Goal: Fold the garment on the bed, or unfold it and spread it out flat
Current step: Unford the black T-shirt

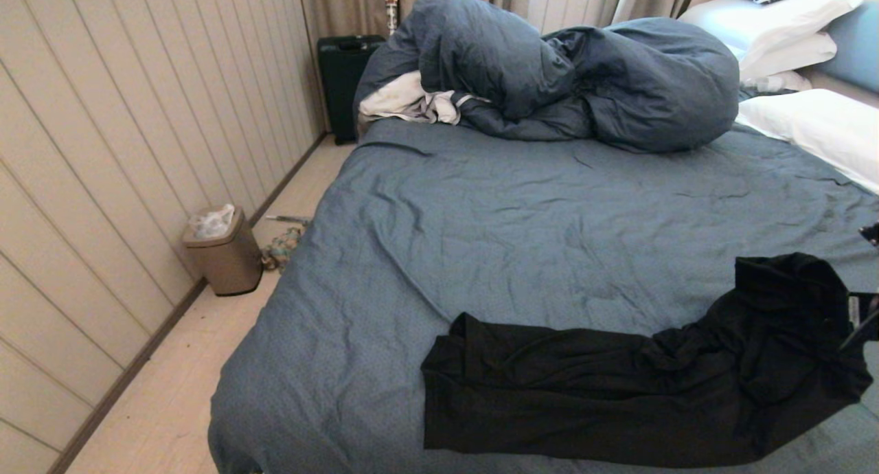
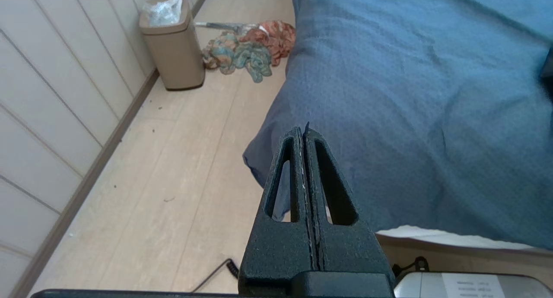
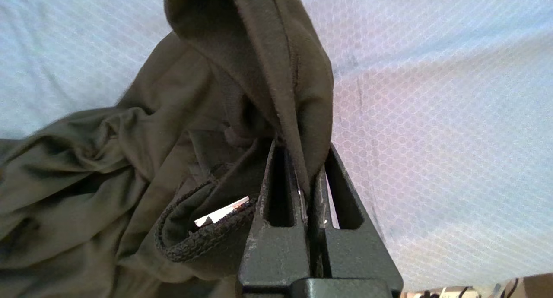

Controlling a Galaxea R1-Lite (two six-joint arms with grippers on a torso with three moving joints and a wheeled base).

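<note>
The black T-shirt (image 1: 618, 385) lies bunched in a long band across the near part of the bed (image 1: 515, 206), its print hidden. Its right end is lifted into a peak at the right edge of the head view. My right gripper (image 3: 304, 160) is shut on a hemmed fold of the T-shirt (image 3: 268, 73), next to the ribbed collar (image 3: 203, 242); in the head view only a sliver of the right gripper (image 1: 866, 319) shows. My left gripper (image 2: 303, 131) is shut on nothing, hanging off the bed's near left corner over the floor.
A puffy slate-blue duvet (image 1: 570, 75) and a small white-grey cloth (image 1: 408, 99) are piled at the far side, white pillows (image 1: 810, 123) at the right. On the floor left of the bed stand a tan bin (image 1: 223, 251) and a crumpled colourful cloth (image 2: 250, 49).
</note>
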